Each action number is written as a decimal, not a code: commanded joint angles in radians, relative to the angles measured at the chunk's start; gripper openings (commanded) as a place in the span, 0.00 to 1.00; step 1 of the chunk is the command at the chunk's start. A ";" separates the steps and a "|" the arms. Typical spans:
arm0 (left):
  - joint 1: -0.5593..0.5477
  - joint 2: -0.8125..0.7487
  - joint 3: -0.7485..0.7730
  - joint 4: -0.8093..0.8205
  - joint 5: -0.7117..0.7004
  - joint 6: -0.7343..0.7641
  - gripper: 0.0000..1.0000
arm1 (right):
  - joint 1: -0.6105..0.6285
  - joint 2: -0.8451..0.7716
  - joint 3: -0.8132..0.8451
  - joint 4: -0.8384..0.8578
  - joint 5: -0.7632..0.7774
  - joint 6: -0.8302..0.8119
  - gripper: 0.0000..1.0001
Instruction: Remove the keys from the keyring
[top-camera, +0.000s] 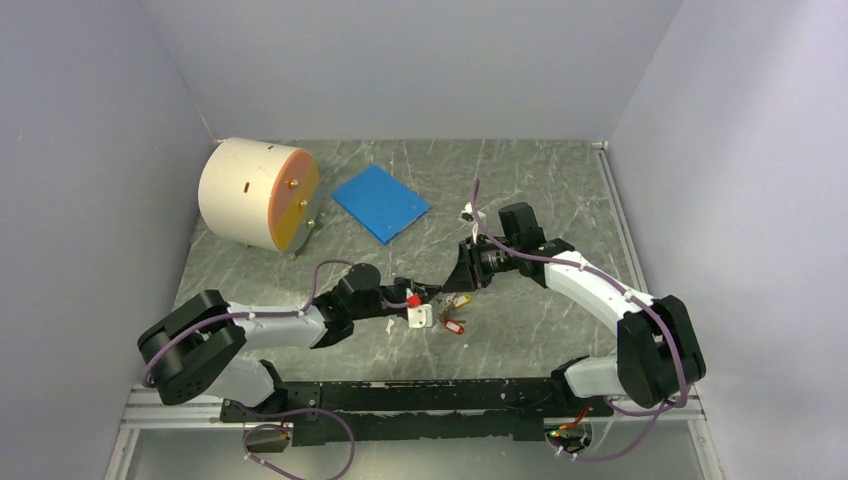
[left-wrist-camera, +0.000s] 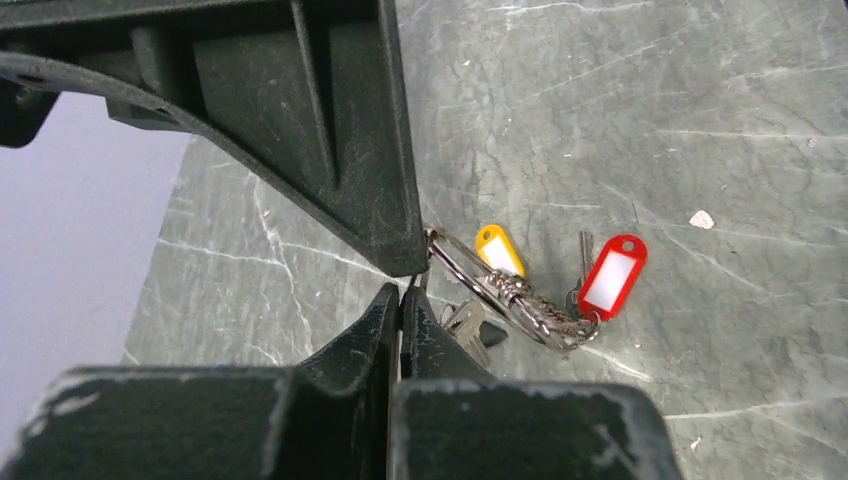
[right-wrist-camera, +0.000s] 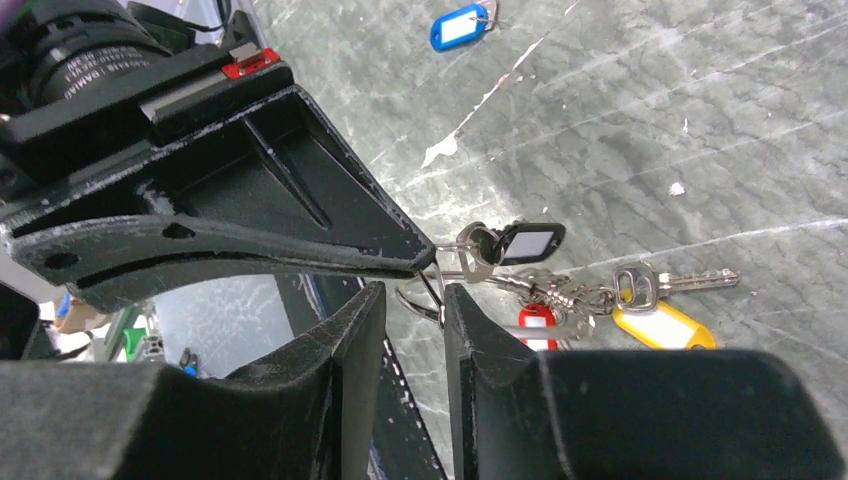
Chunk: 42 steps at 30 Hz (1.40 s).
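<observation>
The keyring (left-wrist-camera: 466, 272), a thin silver wire loop, hangs just above the table between both grippers, with a short chain and the keys below it. My left gripper (left-wrist-camera: 403, 292) is shut on the ring's wire. My right gripper (right-wrist-camera: 415, 295) is open, its jaws a little apart with the ring's wire (right-wrist-camera: 433, 283) in the gap, against one finger. A black tag (right-wrist-camera: 528, 242), a red tag (left-wrist-camera: 612, 275), a yellow tag (left-wrist-camera: 497, 248) and a bare silver key (right-wrist-camera: 690, 280) hang off the bunch. In the top view the grippers (top-camera: 418, 293) (top-camera: 462, 275) meet over the bunch (top-camera: 455, 305).
A blue square pad (top-camera: 380, 203) lies at the back centre, and a large cream cylinder (top-camera: 260, 193) lies at the back left. A blue-and-white tag (right-wrist-camera: 455, 27) lies apart on the table. A small white piece (top-camera: 420, 317) sits by the left gripper.
</observation>
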 joint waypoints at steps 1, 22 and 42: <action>0.056 -0.049 0.040 0.011 0.055 -0.046 0.03 | 0.026 0.003 0.005 -0.057 0.032 -0.055 0.32; 0.175 -0.093 0.118 -0.199 0.333 -0.092 0.03 | 0.042 -0.233 -0.130 0.243 0.207 -0.028 0.46; 0.176 -0.105 0.191 -0.417 0.457 -0.058 0.03 | 0.095 -0.228 -0.201 0.363 0.037 -0.263 0.51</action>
